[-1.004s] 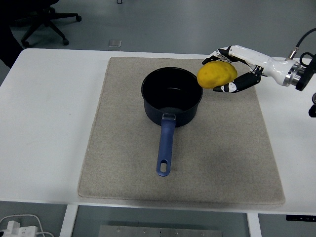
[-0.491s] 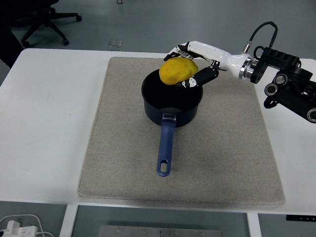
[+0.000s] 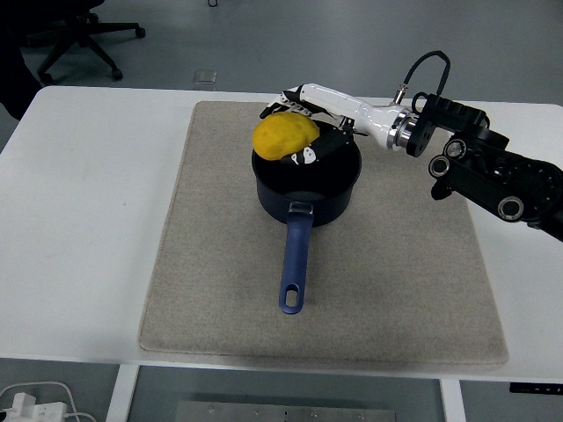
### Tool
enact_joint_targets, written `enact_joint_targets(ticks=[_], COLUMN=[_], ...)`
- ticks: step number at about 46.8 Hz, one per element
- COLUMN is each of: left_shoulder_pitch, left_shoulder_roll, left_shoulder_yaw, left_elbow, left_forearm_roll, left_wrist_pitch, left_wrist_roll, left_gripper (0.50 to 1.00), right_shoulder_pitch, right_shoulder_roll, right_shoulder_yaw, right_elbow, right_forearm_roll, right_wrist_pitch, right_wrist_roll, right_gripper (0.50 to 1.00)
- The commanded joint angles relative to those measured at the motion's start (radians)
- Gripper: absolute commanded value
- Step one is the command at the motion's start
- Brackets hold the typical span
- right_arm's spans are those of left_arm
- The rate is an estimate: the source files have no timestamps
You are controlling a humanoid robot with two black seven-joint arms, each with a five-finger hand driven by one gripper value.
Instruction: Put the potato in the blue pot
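Spreading across the centre of the frame, the grey mat (image 3: 202,264) on the white table (image 3: 88,220) leaves wide bare room to the left and right of the blue pot (image 3: 306,189), whose handle points toward the bottom edge. Reaching in from the right, the right hand (image 3: 303,132) has carried the potato (image 3: 285,138) leftward from beyond the pot's right rim. Its fingers pinch it over the upper-left rim, slightly past centre, so a straight release risks clipping the edge.

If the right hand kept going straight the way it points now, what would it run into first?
The right hand, shut on the potato, points leftward over the blue pot's far-left rim. Beyond that lie only the beige mat and white table. The way looks free, though height is hard to judge.
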Motion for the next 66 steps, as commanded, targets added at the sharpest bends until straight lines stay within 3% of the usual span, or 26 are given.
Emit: enact_joint_targets(ticks=[1, 66], left_shoulder_pitch=[0.0, 0.0], left_shoulder_roll=[0.0, 0.0], left_shoulder_yaw=[0.0, 0.0], left_elbow=[-0.002, -0.003], left_forearm_roll=[0.001, -0.002], left_wrist_pitch=[0.0, 0.0], left_wrist_roll=[0.0, 0.0], left_gripper=[0.996, 0.996], right_shoulder_pitch=[-0.003, -0.03], right_shoulder_roll=[0.017, 0.053], right_shoulder_yaw=[0.0, -0.026], right_elbow=[-0.015, -0.095], right_forearm_roll=[0.0, 0.001], right_wrist_pitch=[0.0, -0.014], right_wrist_roll=[0.001, 0.003], right_gripper=[0.5, 0.5])
